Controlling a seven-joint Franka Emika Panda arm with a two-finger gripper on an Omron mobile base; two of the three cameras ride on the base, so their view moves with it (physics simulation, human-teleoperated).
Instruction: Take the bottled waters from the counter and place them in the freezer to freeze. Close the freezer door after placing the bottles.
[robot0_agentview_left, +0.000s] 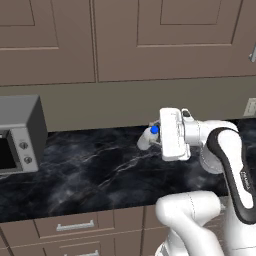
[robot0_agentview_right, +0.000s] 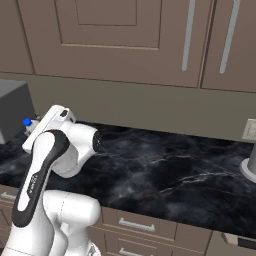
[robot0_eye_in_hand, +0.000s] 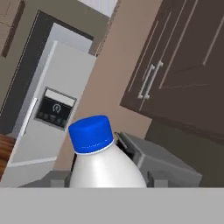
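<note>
Your white arm with dark joints rises from the base, bends at the elbow and reaches out over the counter, its flat white hand turned sideways above the stone; the two-finger gripper (robot0_agentview_left: 154, 136) points toward the grey microwave, and you can see it clamped on a small translucent-white plastic bottle with a blue cap (robot0_agentview_left: 149, 136); in the hand view the bottle (robot0_eye_in_hand: 101, 159) stands up between the grey finger blocks, its cap uppermost in that frame, its white shoulder swelling below.

The bottle is carried clear above the black marble-patterned countertop with white veining (robot0_agentview_left: 95, 170), not resting on it; from the right base view only its blue cap and a sliver of neck (robot0_agentview_right: 28, 123) peek out beside the hand. The countertop runs over taupe-brown drawers with silver bar handles (robot0_agentview_left: 75, 226); a boxy grey microwave oven with two round dials (robot0_agentview_left: 20, 135) sits on it at the far left of the left base view; brown panelled wall cabinets (robot0_agentview_left: 165, 37) hang above a plain olive-grey backsplash.

Past the cap, the hand view looks across the room to a tall grey freezer door with a dark dispenser recess (robot0_eye_in_hand: 54, 109) and a pale vertical handle; that door stands open; whether this bottle carries a label band, you cannot tell.
</note>
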